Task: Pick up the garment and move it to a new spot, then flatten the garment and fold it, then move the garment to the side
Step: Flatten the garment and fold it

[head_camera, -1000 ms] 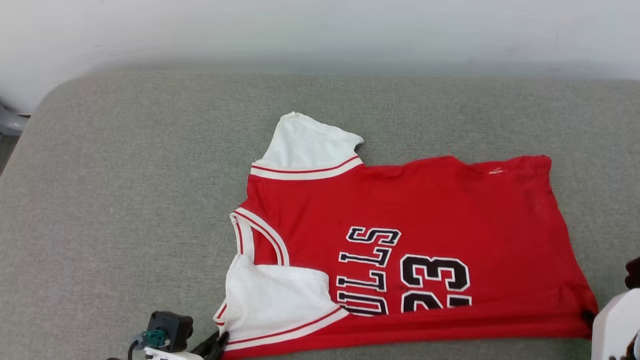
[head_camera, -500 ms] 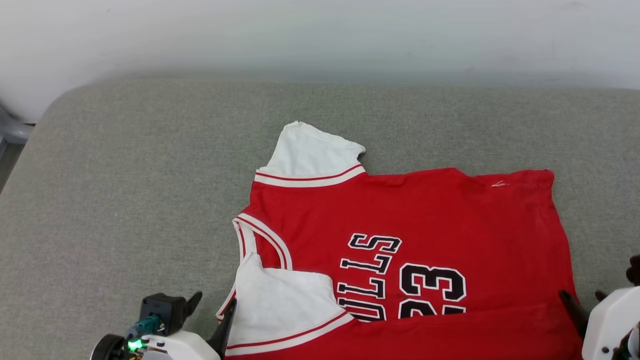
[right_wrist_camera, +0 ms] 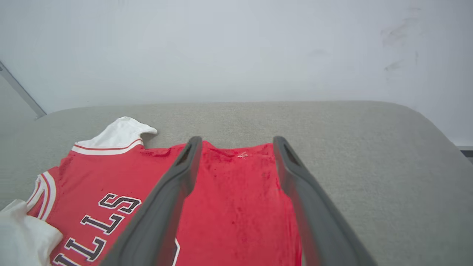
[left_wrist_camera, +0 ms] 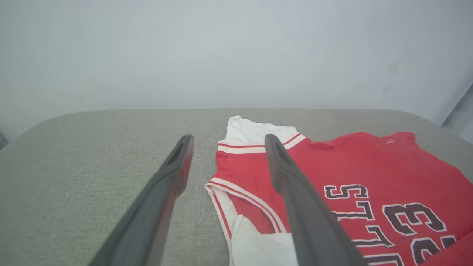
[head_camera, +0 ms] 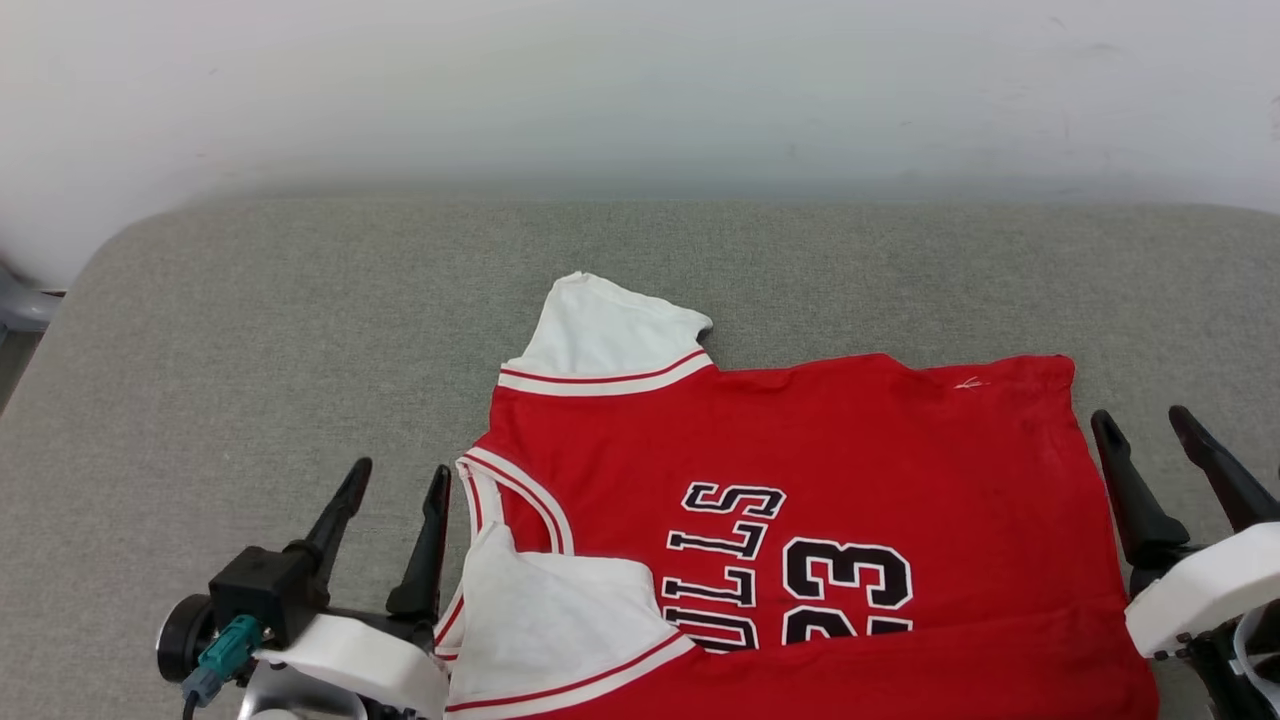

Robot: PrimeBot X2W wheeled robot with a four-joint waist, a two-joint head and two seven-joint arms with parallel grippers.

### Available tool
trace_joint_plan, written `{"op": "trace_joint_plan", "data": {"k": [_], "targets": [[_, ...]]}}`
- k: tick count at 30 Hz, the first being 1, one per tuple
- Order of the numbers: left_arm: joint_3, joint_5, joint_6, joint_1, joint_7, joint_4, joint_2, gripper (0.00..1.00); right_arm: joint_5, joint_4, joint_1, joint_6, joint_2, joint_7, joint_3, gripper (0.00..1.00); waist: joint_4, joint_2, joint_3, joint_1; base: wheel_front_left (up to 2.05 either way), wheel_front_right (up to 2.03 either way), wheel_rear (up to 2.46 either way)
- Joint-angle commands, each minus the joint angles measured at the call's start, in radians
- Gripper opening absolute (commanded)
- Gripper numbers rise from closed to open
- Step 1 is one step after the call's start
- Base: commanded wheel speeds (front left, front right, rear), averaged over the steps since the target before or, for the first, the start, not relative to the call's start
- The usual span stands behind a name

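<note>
Here's the red jersey shirt with short white sleeves and black BULLS 23 lettering, lying front-up on the grey woven cushion, right of centre and close to the robot's edge. It runs lengthwise across the robot: the striped neckline points to the robot's left and the straight hem to its right, so the long axis goes left to right. The far white sleeve sticks out towards the pale wall. The near white sleeve lies turned in over the chest, and the near long edge looks folded up across the bottom of the lettering. The left gripper sits just beside the neckline with its jaws spread wide and nothing between them. The right gripper sits just off the hem, also gaping and empty. I read this as mid-fold, with one long side in and the far side to come. To do it well, I'd send both grippers out together, one to the far shoulder by that sleeve and one to the far hem corner. Each should pinch the edge cleanly without catching the cushion. Then lift only a little, keep the cloth taut between them, and bring it towards the robot in one even sweep so the far edge lands parallel to the folded one. If one side leads, the fold will skew and the sleeve may bunch up underneath.
</note>
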Motion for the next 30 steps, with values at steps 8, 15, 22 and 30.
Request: {"op": "trace_joint_plan", "data": {"k": [8,15,22,30], "targets": [[0.135,0.126,-0.053,0.044,-0.009,-0.1,-0.098,1.0,-0.016,0.014,0.026,-0.001,0.028,-0.216,0.046,1.0,0.001,0.0,0.018,0.0001,0.0,0.0,0.0],[0.201,0.191,-0.134,0.069,-0.009,-0.074,-0.171,1.0,-0.054,0.062,0.038,-0.001,0.058,-0.289,0.074,1.0,-0.004,0.0,0.028,0.0001,0.0,0.0,0.0],[0.249,0.247,-0.217,0.025,-0.009,-0.025,-0.208,1.0,-0.046,0.078,-0.003,-0.001,0.051,-0.3,0.104,1.0,-0.042,0.0,0.066,0.0001,0.0,0.0,0.0],[0.224,0.25,-0.265,-0.117,0.062,0.037,-0.137,1.0,-0.043,0.043,-0.035,-0.001,0.063,-0.295,0.124,1.0,-0.107,0.0,0.166,0.0001,0.0,0.0,0.0]]}}
